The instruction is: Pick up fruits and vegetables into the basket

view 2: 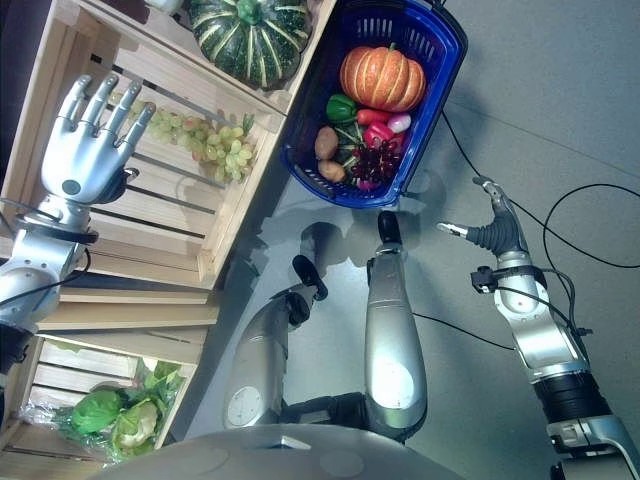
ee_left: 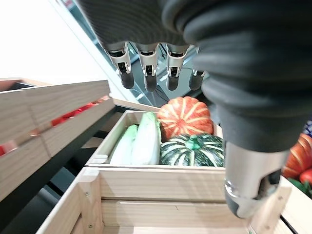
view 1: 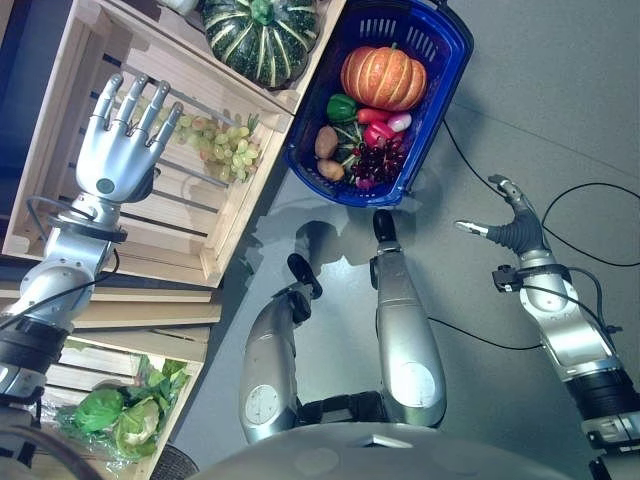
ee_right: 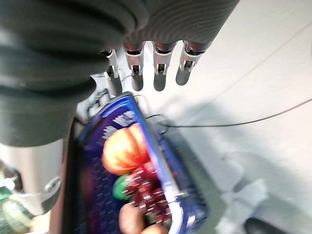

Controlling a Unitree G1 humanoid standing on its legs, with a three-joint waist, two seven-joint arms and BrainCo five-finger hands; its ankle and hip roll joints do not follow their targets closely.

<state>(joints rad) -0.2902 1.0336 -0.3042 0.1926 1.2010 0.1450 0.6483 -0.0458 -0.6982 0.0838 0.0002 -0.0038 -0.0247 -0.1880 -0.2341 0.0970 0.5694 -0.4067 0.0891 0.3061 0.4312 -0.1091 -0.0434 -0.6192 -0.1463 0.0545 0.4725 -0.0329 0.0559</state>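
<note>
- the green grapes point(view 1: 222, 143) lie in the wooden crate point(view 1: 60, 150) on the slats, just past my left fingertips and not yet touched.
- my left hand point(view 1: 118, 150) hovers over that crate with its fingers straight and spread, thumb apart, holding nothing.
- i judge the step in hand to be the reach for the grapes: the hand is placed above the crate but short of the bunch.
- the next move, as i see it, calls for shifting the hand toward the crate's basket-side wall, lowering it between the walls, and curling the fingers round the bunch without snagging a slat.
- the blue basket point(view 1: 445, 60) sits on the floor beside the crate and already holds an orange pumpkin point(view 1: 383, 77), a green pepper point(view 1: 341, 106), a red pepper point(view 1: 377, 134), dark cherries point(view 1: 378, 161) and a potato point(view 1: 326, 142).
- a striped green squash point(view 1: 262, 38) rests in the next crate compartment, just beyond the grapes; my left wrist view shows it beside another orange pumpkin point(ee_left: 185, 115) and pale leafy vegetables point(ee_left: 139, 144).
- lettuce heads point(view 1: 120, 415) lie in a lower crate, well apart from the basket.
- my right hand point(view 1: 512, 225) hangs over bare floor to the right of the basket, fingers straight and relaxed, empty.
</note>
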